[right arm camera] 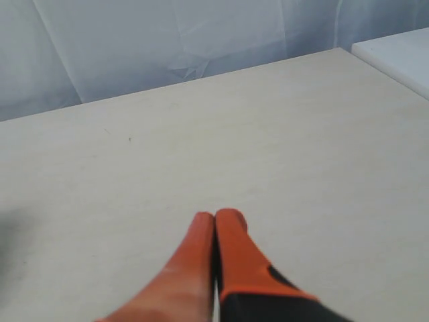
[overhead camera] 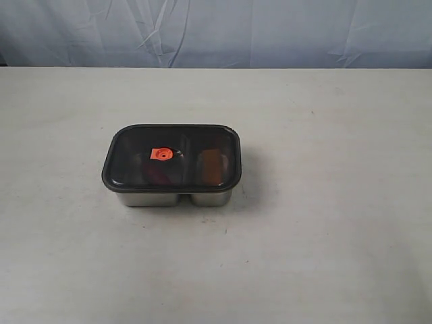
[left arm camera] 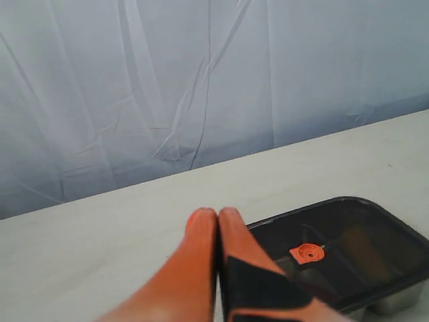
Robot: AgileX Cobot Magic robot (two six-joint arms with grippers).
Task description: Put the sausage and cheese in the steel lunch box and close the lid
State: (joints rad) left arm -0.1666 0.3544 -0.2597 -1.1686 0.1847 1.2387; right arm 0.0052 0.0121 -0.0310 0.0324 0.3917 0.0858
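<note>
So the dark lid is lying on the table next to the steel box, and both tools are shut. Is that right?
Not quite. The lid sits on top of the box, covering it, not next to it; the exterior view shows this. The left tool and right tool are indeed shut.

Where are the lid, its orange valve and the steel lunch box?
lid (overhead camera: 131, 158), exterior view, dark top panel
orange valve (overhead camera: 160, 154), exterior view, its centre
steel lunch box (overhead camera: 148, 199), exterior view, shiny front wall
</note>
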